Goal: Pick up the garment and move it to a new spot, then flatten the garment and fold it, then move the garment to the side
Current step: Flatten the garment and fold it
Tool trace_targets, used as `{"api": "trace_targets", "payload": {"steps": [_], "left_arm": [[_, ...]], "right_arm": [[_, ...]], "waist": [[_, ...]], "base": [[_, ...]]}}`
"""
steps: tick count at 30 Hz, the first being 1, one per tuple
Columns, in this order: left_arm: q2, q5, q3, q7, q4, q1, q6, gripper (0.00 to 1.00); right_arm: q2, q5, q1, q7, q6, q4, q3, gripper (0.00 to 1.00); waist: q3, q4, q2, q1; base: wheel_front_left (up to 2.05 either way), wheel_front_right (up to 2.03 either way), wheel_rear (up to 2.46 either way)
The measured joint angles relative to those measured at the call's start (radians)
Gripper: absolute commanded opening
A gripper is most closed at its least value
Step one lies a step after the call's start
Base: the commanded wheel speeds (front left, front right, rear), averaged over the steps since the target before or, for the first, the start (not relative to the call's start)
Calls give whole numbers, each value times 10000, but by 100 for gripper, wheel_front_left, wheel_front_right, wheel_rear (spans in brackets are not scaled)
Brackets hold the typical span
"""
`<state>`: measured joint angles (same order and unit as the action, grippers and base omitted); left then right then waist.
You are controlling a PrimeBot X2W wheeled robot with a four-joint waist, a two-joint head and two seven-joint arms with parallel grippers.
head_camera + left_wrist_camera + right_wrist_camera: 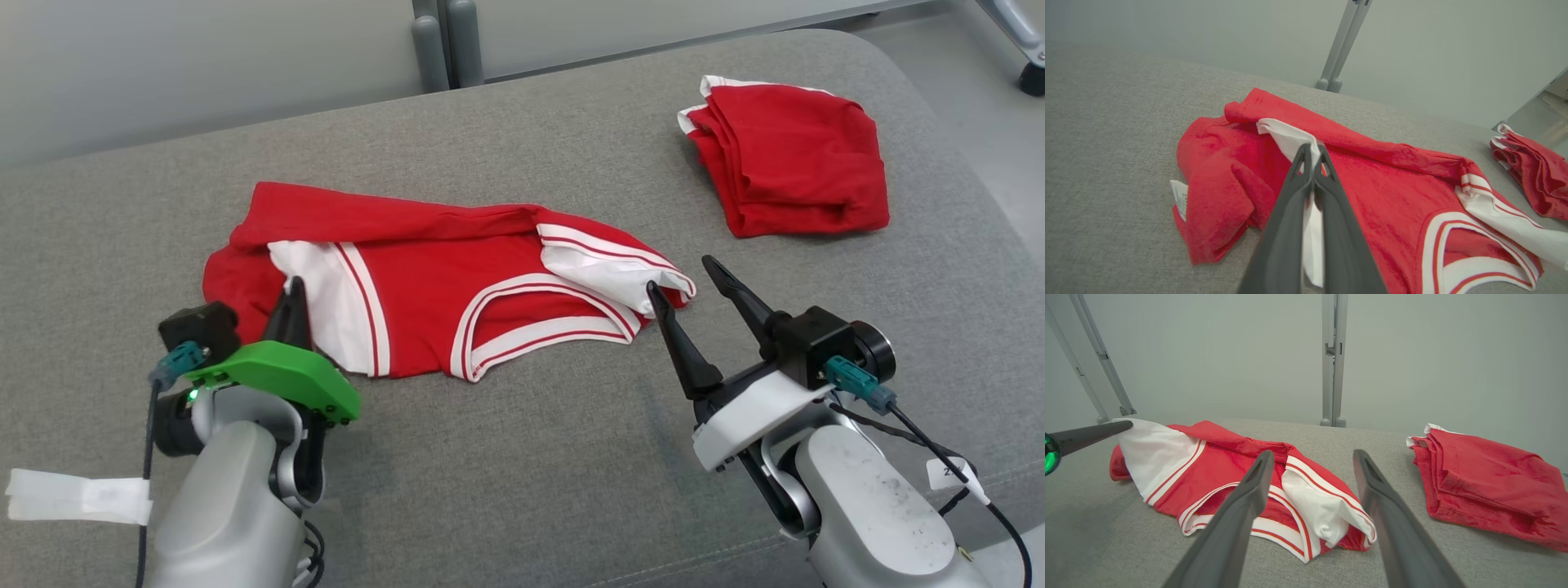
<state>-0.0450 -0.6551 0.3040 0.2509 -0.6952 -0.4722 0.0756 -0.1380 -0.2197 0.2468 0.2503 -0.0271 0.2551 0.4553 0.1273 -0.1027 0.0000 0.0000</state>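
A red garment (441, 278) with white striped sleeves lies crumpled across the middle of the grey cushion (531, 457). My left gripper (294, 287) is shut on the garment's left white sleeve; the left wrist view shows its fingers (1312, 149) pinched together on the white cloth of the garment (1372, 183). My right gripper (682, 275) stands open just in front of the right sleeve, with nothing between its fingers. In the right wrist view that sleeve of the garment (1224, 465) lies between and just beyond the spread right gripper (1313, 454).
A second red garment (792, 163), folded, sits at the cushion's back right corner, also in the wrist views (1531, 175) (1490, 486). Grey upright posts (445, 41) stand behind the cushion. The cushion's edge curves down at the right.
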Motion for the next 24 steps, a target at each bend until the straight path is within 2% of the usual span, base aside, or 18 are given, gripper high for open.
{"api": "trace_targets", "payload": {"steps": [3, 13, 18, 24], "left_arm": [[165, 92, 408, 6, 305, 12, -336, 0], [171, 510, 1906, 6, 1386, 316, -1133, 0], [132, 579, 2635, 6, 1988, 187, -1373, 0], [104, 554, 3847, 6, 2752, -593, -1383, 0]], "right_arm": [[54, 0, -1, 0, -63, 0, 33, 100], [86, -8, 4, 0, -46, -13, -159, 100], [157, -13, 16, 0, 23, -13, -171, 100], [199, -19, 77, 0, 192, -36, -357, 100]], "waist": [[-52, 140, 0, 0], [-258, 304, 0, 0], [-303, 131, 0, 0], [-328, -363, 0, 0]], "base": [[0, 0, 0], [0, 0, 0], [0, 0, 0], [0, 0, 0]]}}
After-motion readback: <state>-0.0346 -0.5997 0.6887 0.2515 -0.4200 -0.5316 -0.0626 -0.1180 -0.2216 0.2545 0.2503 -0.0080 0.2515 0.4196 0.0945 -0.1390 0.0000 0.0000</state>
